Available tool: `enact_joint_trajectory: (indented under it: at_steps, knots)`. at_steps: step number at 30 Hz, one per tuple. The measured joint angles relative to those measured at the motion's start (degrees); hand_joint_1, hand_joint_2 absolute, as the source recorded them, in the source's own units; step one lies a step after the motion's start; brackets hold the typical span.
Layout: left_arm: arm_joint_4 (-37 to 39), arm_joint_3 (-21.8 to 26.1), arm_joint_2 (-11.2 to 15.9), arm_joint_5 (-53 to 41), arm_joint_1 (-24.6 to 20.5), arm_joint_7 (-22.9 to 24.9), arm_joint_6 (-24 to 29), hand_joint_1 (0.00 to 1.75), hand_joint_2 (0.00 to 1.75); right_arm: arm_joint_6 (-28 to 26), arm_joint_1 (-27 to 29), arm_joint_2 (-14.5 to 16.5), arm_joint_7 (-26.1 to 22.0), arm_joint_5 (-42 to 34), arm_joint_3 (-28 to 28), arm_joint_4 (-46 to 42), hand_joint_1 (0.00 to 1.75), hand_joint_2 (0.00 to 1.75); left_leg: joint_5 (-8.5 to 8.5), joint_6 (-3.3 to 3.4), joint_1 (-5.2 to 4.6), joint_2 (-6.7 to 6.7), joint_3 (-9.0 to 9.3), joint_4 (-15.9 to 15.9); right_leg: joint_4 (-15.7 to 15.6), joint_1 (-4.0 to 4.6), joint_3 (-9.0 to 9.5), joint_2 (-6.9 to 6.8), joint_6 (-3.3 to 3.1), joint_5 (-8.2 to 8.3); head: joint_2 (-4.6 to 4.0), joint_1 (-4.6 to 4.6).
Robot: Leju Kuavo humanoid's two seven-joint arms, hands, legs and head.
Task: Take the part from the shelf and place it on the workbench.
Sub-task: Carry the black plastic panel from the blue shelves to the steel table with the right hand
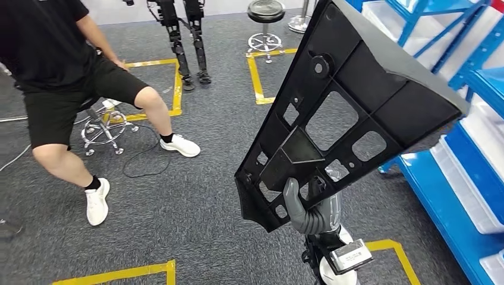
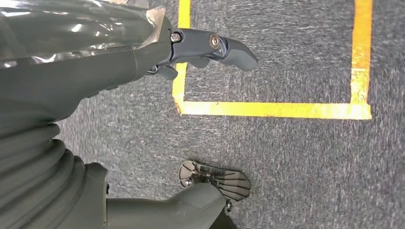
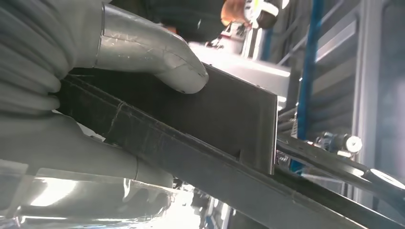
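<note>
A large black plastic part (image 1: 350, 101), flat and ribbed with several cut-outs, is held up tilted over the carpet in the head view. My right hand (image 1: 310, 208) grips it at its lower end from beneath. In the right wrist view my grey thumb (image 3: 157, 57) presses on a black rib of the part (image 3: 229, 114). My left hand (image 2: 71, 95) hangs over the grey carpet with nothing in it, its dark fingers (image 2: 215, 47) held apart from the thumb.
A blue shelf (image 1: 469, 148) with white bins stands close on the right. A person (image 1: 65, 65) in black sits on a stool at the left, legs stretched out. Yellow tape squares (image 1: 258, 77) mark the carpet. Another robot's legs (image 1: 184, 35) and a black stool (image 1: 265, 12) stand at the back.
</note>
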Motion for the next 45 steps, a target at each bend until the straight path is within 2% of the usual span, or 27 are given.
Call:
enact_joint_trajectory:
  at_steps: [1, 3, 4, 6, 8, 10, 11, 13, 14, 15, 17, 19, 21, 24, 26, 27, 29, 30, 32, 34, 35, 37, 39, 41, 42, 43, 45]
  knots:
    - [0.0, 0.1, 0.1, 0.0, 0.0, 0.0, 0.0, 0.00, 1.75, 0.0, 0.1, 0.1, 0.0, 0.1, 0.0, -0.1, 1.75, 1.75, -0.18, -0.43, -0.01, -0.46, -0.35, 0.4, -1.3, 0.00, 0.52, 0.53, -0.31, 0.46, 0.00, 0.00]
    - [0.0, 0.2, 0.2, 0.0, 0.3, 0.2, 0.2, 0.00, 1.75, -0.1, 0.3, 0.2, 0.0, 0.4, 0.0, -0.2, 1.75, 1.75, -0.17, -1.10, 0.19, -1.10, -0.86, 0.5, -1.4, 0.25, 0.56, -0.11, -1.39, 0.64, 0.00, -0.01]
    - [0.0, 0.3, 0.3, 0.1, 0.4, 0.2, 0.2, 0.00, 1.75, -0.1, 0.3, 0.4, 0.1, 0.5, -0.1, -0.2, 1.75, 1.75, -0.28, -1.34, 0.31, -0.53, -1.05, 0.8, -1.4, 0.26, 0.57, -0.49, -1.78, 0.78, 0.00, 0.00]
    - [0.0, 0.4, 0.3, 0.1, 0.5, 0.3, 0.2, 0.00, 1.75, -0.1, 0.2, 0.6, 0.1, 0.7, -0.1, -0.3, 1.75, 1.75, -1.92, -1.77, 0.39, 2.25, -2.27, 3.4, -1.6, 0.24, 0.69, -1.52, -2.51, 0.89, 0.00, -0.15]
    - [0.0, 0.5, 0.3, 0.2, 0.3, 0.3, 0.2, 0.00, 1.75, -0.1, 0.2, 0.7, 0.1, 0.8, -0.1, -0.4, 1.75, 1.75, -5.53, -2.12, 0.43, 5.03, -5.76, 10.5, -1.6, 0.61, 0.73, -2.88, -3.11, 0.72, 0.00, -0.31]
    - [0.0, 0.5, 0.3, 0.2, 0.3, 0.3, 0.2, 0.00, 1.75, -0.1, 0.2, 0.7, 0.1, 0.8, -0.1, -0.4, 1.75, 1.75, -7.69, -2.22, 0.50, 5.68, -9.05, 16.8, -1.6, 0.98, 0.73, -4.40, -3.45, 0.53, 0.00, -0.31]
    - [0.0, 0.6, 0.3, 0.2, 0.3, 0.3, 0.2, 0.00, 1.75, -0.1, 0.2, 0.7, 0.2, 0.8, -0.2, -0.4, 1.75, 1.75, -7.19, -2.13, 0.50, 5.77, -9.25, 17.0, -1.6, 1.11, 0.76, -5.09, -3.56, 0.44, 0.00, -0.31]
    - [0.0, 0.6, 0.3, 0.2, 0.4, 0.1, 0.2, 0.00, 1.75, -0.1, 0.0, 0.7, 0.2, 0.8, -0.2, -0.4, 1.75, 1.75, -3.78, -1.62, 0.38, 6.55, -6.25, 11.2, -1.6, 1.29, 0.95, -6.32, -3.66, 0.26, 0.00, -0.31]
    - [0.0, 0.7, 0.3, 0.3, 0.3, -0.2, 0.2, 0.00, 1.75, -0.1, -0.1, 0.7, 0.2, 0.8, -0.2, -0.4, 1.75, 1.75, -2.32, -1.27, 0.09, 7.75, -4.12, 7.1, -1.6, 1.45, 1.07, -6.86, -3.60, 0.13, 0.00, -0.30]
    - [0.0, 0.7, 0.3, 0.3, 0.2, -0.5, 0.2, 0.00, 1.75, -0.1, -0.3, 0.7, 0.2, 0.8, -0.2, -0.4, 1.75, 1.75, -1.35, -0.94, -0.21, 8.73, -2.45, 3.9, -1.7, 1.62, 1.15, -7.32, -3.46, 0.00, 0.00, -0.28]
    - [0.0, 0.8, 0.3, 0.5, 0.0, -1.2, 0.2, 0.00, 1.75, -0.2, -0.6, 0.8, 0.2, 0.8, -0.2, -0.4, 1.75, 1.75, -1.11, -0.51, -0.79, 9.60, -1.27, 1.4, -1.7, 1.87, 1.32, -8.22, -3.03, -0.24, 0.00, -0.26]
    - [0.0, 0.9, 0.3, 0.6, -0.1, -1.6, 0.3, 0.00, 1.75, -0.3, -0.9, 0.8, 0.2, 0.8, -0.2, -0.3, 1.75, 1.75, -0.84, -0.12, -0.76, 8.27, -1.08, 0.8, -1.9, 1.98, 1.64, -9.14, -2.59, -0.46, 0.00, -0.27]
    - [-0.1, 1.1, 0.3, 0.7, -0.1, -1.8, 0.3, 0.00, 1.75, -0.3, -1.2, 0.9, 0.1, 0.7, -0.2, -0.2, 1.75, 1.75, -0.25, 0.44, -0.50, 6.97, -0.13, -0.4, -0.3, 1.96, 1.36, -7.60, -2.32, -1.47, -0.01, -0.24]
    - [0.0, 1.3, 0.3, 0.8, -0.4, -1.9, 0.3, 0.00, 1.75, -0.4, -1.5, 0.7, 0.1, 0.5, -0.2, 0.1, 1.75, 1.75, 0.18, 0.96, -0.27, 4.91, 0.46, -1.0, 9.6, 1.59, -3.36, -3.35, -2.75, -5.53, -0.02, -0.14]
    - [0.0, 1.3, 0.2, 0.8, -0.4, -1.9, 0.3, 0.00, 1.75, -0.4, -1.5, 0.6, 0.2, 0.5, -0.2, 0.4, 1.75, 1.75, 0.15, 0.95, -0.23, 3.25, 0.45, -1.0, 14.0, 1.34, -6.15, -2.73, -2.31, -6.50, -0.02, -0.12]
    - [0.0, 1.3, 0.2, 0.8, -0.3, -1.9, 0.3, 0.00, 1.75, -0.4, -1.5, 0.6, 0.2, 0.5, -0.2, 0.5, 1.75, 1.75, 0.12, 0.89, -0.16, 2.39, 0.49, -0.9, 13.0, 1.19, -6.01, -2.62, -1.73, -5.54, -0.02, -0.11]
    - [0.0, 1.3, 0.1, 0.8, -0.3, -1.9, 0.3, 0.00, 1.75, -0.4, -1.5, 0.6, 0.2, 0.4, -0.2, 0.6, 1.75, 1.75, -0.13, 0.49, 0.06, 0.71, 0.50, -0.6, 5.7, 0.58, -3.13, -1.41, -0.32, -1.85, -0.02, -0.09]
    - [0.0, 1.4, 0.1, 0.8, -0.3, -1.9, 0.3, 0.00, 1.75, -0.4, -1.5, 0.6, 0.2, 0.4, -0.2, 0.6, 1.75, 1.75, -0.37, 0.12, 0.07, -0.04, 0.33, -0.1, 2.2, 0.34, -1.66, -0.49, -0.06, -0.36, -0.02, -0.03]
    - [0.0, 1.5, 0.2, 0.8, -0.2, -1.9, 0.3, 0.00, 1.75, -0.4, -1.5, 0.6, 0.2, 0.4, -0.2, 0.7, 1.75, 1.75, -0.67, -0.62, 0.05, -1.10, -0.23, 0.5, -1.3, 0.23, -0.18, 0.60, -0.54, 0.92, -0.02, 0.06]
    - [0.0, 1.7, 0.3, 0.8, 0.1, -1.9, 0.3, 0.00, 1.75, -0.4, -1.6, 0.5, 0.2, 0.4, -0.2, 0.7, 1.75, 1.75, -0.65, -1.09, 0.21, -1.73, -0.64, 0.5, -1.3, 0.40, -0.04, -0.19, -1.51, 1.03, -0.02, 0.05]
    - [0.0, 1.8, 0.3, 0.9, 0.2, -1.9, 0.3, 0.00, 1.75, -0.4, -1.7, 0.6, 0.2, 0.4, -0.2, 0.7, 1.75, 1.75, -0.84, -1.30, 0.26, -1.05, -0.81, 0.8, -1.4, 0.38, 0.03, -0.61, -1.83, 1.08, -0.02, 0.03]
    - [0.0, 2.0, 0.3, 0.9, 0.2, -1.7, 0.3, 0.00, 1.75, -0.4, -1.8, 0.7, 0.2, 0.4, -0.2, 0.7, 1.75, 1.75, -2.59, -1.74, 0.25, 2.10, -2.22, 3.9, -1.5, 0.32, 0.27, -1.75, -2.64, 1.04, -0.02, -0.14]
    - [0.0, 2.0, 0.2, 0.9, 0.0, -1.6, 0.3, 0.00, 1.75, -0.4, -1.8, 0.7, 0.2, 0.4, -0.2, 0.8, 1.75, 1.75, -5.95, -2.11, 0.31, 5.06, -5.87, 11.0, -1.5, 0.72, 0.40, -3.16, -3.38, 0.80, -0.02, -0.30]
    - [0.0, 2.1, 0.2, 0.9, 0.0, -1.5, 0.3, 0.00, 1.75, -0.4, -1.8, 0.7, 0.1, 0.3, -0.2, 1.0, 1.75, 1.75, -7.60, -2.22, 0.42, 5.69, -9.11, 16.7, -1.5, 1.02, 0.45, -4.65, -3.77, 0.57, -0.02, -0.30]
    - [0.0, 2.1, 0.2, 0.9, 0.0, -1.5, 0.3, 0.00, 1.75, -0.4, -1.8, 0.7, 0.1, 0.3, -0.2, 1.1, 1.75, 1.75, -6.92, -2.18, 0.42, 5.77, -9.32, 16.8, -1.5, 1.10, 0.52, -5.31, -3.89, 0.47, -0.02, -0.30]
    - [0.0, 2.1, 0.2, 0.9, 0.1, -1.5, 0.3, 0.00, 1.75, -0.4, -1.8, 0.7, 0.1, 0.2, -0.2, 1.2, 1.75, 1.75, -5.31, -2.04, 0.39, 5.96, -8.37, 14.7, -1.5, 1.19, 0.64, -5.95, -3.95, 0.35, -0.02, -0.30]
    - [0.0, 2.1, 0.2, 0.9, 0.0, -1.5, 0.5, 0.00, 1.75, -0.4, -2.1, 0.8, 0.2, -0.1, -0.2, 1.3, 1.75, 1.75, -1.81, -1.42, 0.05, 7.79, -4.39, 7.0, -1.5, 1.39, 1.00, -7.09, -3.89, 0.06, -0.02, -0.30]
